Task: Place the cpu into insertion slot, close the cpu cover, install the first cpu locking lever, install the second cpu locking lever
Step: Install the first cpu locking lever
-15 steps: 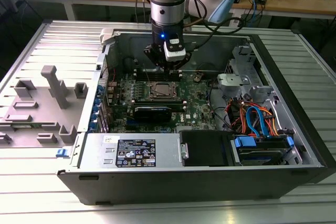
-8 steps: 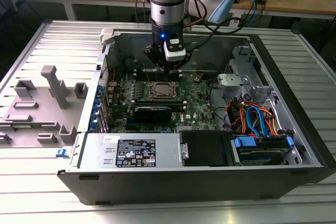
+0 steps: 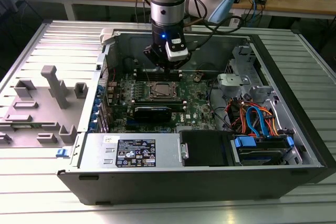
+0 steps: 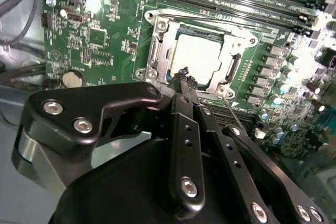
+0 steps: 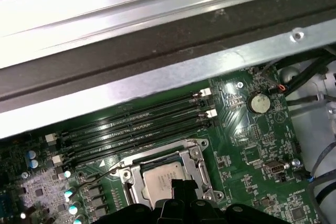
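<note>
The cpu [image 4: 197, 56] lies flat in the insertion slot [image 3: 161, 91], its dull silver top showing through the window of the cpu cover [image 4: 161, 51], which is folded down over it. A thin wire locking lever [image 4: 210, 20] runs along one side of the socket. A second thin lever [image 4: 232, 113] stands free at a socket corner. My gripper [image 4: 186, 76] hangs just above the socket's edge, shut, with nothing between its black fingers. In the first wrist view the cpu [image 5: 157, 178] and cover [image 5: 194, 163] sit just beyond the fingertips [image 5: 176, 186]. The gripper [image 3: 167, 69] is low inside the case.
Long black memory slots [image 5: 136, 129] flank the socket, and a black card [image 3: 152, 113] lies on its near side. A coin battery [image 5: 257, 102], the chassis wall [image 5: 157, 72], orange and blue cables [image 3: 257, 119] and the power supply [image 3: 131, 153] surround it. A grey fixture [image 3: 50, 98] sits at the exterior view's left.
</note>
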You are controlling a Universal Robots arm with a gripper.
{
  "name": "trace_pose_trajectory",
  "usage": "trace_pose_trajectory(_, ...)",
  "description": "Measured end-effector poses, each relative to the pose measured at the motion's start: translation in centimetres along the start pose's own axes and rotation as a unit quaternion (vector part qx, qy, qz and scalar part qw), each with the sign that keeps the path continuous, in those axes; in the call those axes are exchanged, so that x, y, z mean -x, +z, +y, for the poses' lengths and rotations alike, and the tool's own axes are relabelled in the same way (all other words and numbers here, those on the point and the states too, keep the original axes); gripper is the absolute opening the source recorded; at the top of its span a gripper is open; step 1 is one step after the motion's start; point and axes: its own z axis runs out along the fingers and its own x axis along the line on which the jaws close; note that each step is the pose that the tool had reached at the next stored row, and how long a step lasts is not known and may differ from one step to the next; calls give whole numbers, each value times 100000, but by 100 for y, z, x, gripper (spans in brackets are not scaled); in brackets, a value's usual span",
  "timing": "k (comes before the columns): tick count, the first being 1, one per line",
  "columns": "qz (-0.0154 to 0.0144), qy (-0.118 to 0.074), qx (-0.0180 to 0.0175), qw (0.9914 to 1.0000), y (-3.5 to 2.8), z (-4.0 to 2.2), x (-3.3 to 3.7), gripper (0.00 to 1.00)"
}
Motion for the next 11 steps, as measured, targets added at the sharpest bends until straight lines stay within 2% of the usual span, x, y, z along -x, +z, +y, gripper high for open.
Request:
trace_pose_trajectory(1, -8, -781, 60, 99997, 0, 0, 0, 11)
trace_pose_trajectory(2, -31, -2344, 176, 99972, 0, 0, 0, 11)
trace_pose_trajectory(3, -54, -4381, 327, 99903, 0, 0, 0, 11)
trace_pose_trajectory(5, -72, -5914, 441, 99824, 0, 0, 0, 11)
trace_pose_trajectory(6, -88, -7299, 541, 99732, 0, 0, 0, 11)
trace_pose_trajectory(8, -97, -8180, 606, 99663, -20, -1, 2, 11)
trace_pose_trajectory(11, -106, -8412, 638, 99643, -41, 0, 3, 11)
